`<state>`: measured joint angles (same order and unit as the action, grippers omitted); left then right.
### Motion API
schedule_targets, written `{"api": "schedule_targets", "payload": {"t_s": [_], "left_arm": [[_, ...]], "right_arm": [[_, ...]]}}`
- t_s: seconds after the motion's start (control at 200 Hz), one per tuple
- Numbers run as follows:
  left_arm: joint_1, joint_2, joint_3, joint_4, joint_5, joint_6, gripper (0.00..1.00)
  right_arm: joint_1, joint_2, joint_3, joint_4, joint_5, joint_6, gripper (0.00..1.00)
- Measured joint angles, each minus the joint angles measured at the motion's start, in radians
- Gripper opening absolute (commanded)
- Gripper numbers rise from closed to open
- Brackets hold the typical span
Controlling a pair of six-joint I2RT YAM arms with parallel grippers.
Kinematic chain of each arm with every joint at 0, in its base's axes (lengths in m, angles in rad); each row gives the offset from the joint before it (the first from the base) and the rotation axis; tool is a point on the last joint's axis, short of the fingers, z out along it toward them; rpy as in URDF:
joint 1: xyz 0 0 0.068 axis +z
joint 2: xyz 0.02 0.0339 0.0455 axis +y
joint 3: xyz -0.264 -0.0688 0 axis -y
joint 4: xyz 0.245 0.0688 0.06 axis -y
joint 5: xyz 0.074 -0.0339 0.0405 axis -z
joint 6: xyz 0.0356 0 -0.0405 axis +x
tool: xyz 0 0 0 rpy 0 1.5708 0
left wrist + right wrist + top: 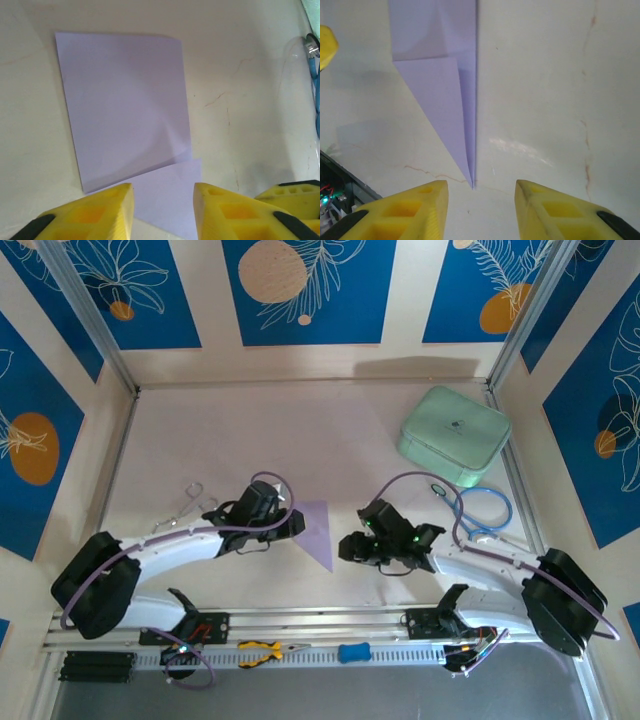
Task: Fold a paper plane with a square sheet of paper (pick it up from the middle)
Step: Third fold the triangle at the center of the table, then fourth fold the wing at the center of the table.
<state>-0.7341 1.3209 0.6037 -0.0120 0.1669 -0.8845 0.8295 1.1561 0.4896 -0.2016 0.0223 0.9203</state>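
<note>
Paper plane (pixel 320 526) points at the tabletop's (pixel 250 440) near edge.
My right gripper (pixel 480 189) faces its tip, left gripper (pixel 163 192) its wide end; both parted, empty.

The top camera looks down from above and behind the arms (pixel 190 548), far enough off to take in the whole table (pixel 300 430), with the arm bases along the bottom edge. Each wrist camera sits just behind its own gripper and looks steeply down at the tabletop from close by. The one on the left gripper (pixel 164 205) faces the wide end of the folded paper (pixel 125 100); the one on the right gripper (pixel 481 200) faces its pointed tip. All three views share that paper.
</note>
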Motion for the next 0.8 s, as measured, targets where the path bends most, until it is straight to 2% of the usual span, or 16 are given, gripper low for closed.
{"api": "schedule_targets", "payload": {"t_s": [0.045, 0.26, 0.575, 0.685, 0.8], "left_arm": [[0.013, -0.006, 0.0, -0.021, 0.008, -0.001, 0.49], [0.083, -0.004, 0.0, -0.068, 0.099, 0.003, 0.53], [0.171, 0.025, 0.0, -0.081, 0.216, 0.007, 0.53], [0.188, 0.025, 0.0, -0.084, 0.231, 0.013, 0.54], [0.202, 0.031, 0.003, -0.086, 0.241, 0.023, 0.54]], "right_arm": [[0.007, 0.029, 0.019, 0.005, 0.0, -0.014, 0.41], [0.034, 0.16, 0.097, 0.036, -0.01, -0.061, 0.4], [-0.053, 0.388, 0.242, 0.066, -0.092, -0.118, 0.39], [-0.072, 0.419, 0.262, 0.072, -0.12, -0.136, 0.35], [-0.085, 0.439, 0.266, 0.082, -0.153, -0.158, 0.26]]}}
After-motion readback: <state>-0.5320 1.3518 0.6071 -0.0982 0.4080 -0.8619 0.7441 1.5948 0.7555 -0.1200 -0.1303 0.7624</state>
